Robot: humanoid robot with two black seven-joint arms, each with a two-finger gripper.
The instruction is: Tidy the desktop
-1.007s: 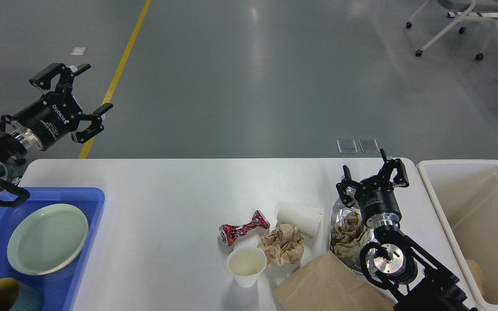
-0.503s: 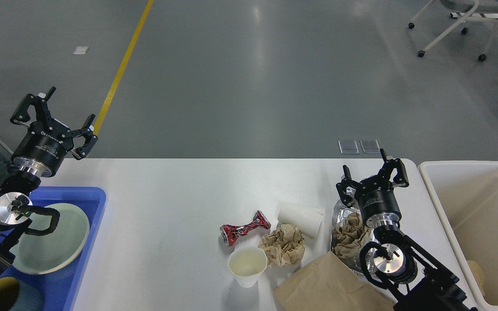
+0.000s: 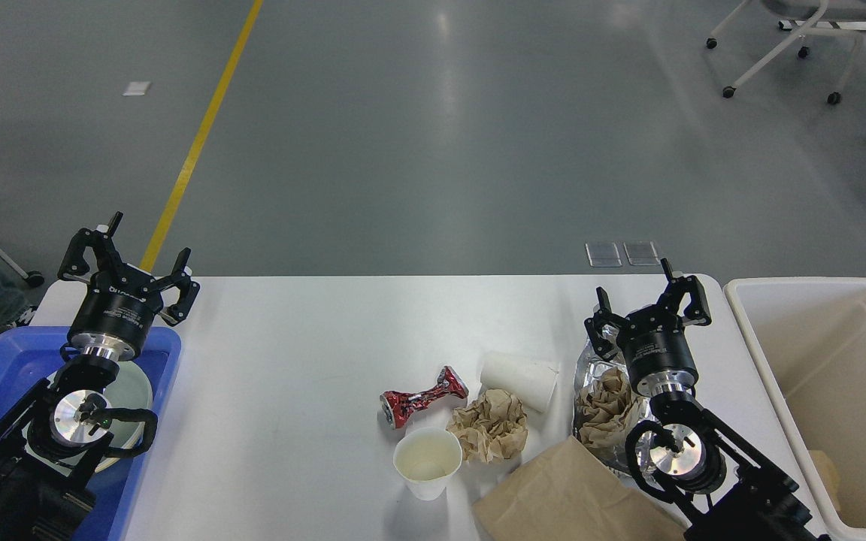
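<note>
While both arms hang above the desktop [image 3: 290,346] with nothing in them, the tidying seems to be between two picks. The left gripper [image 3: 129,269] stands with its fingers spread wide over the far edge of the blue tray [image 3: 166,342], where a pale green plate [image 3: 136,391] lies under the arm. The right gripper [image 3: 649,300] is also spread wide and empty, above the far end of a silver foil bag [image 3: 591,376] stuffed with brown paper.

The desktop fills the lower half of the view, between the tray on the left and the cream bin [image 3: 749,315] on the right. The litter is not yet cleared: a crushed red can [image 3: 424,396], a white paper cup on its side [image 3: 519,381], a crumpled paper ball [image 3: 492,424], an upright paper cup [image 3: 428,460] and a flat brown paper bag [image 3: 568,496] lie close together in the near middle.

I judge the next move belongs to the right arm, because the rubbish is near it and the bin is just beside. It needs to lower onto one piece, probably the foil bag, and close on a firm fold, since foil can slip or tear.
</note>
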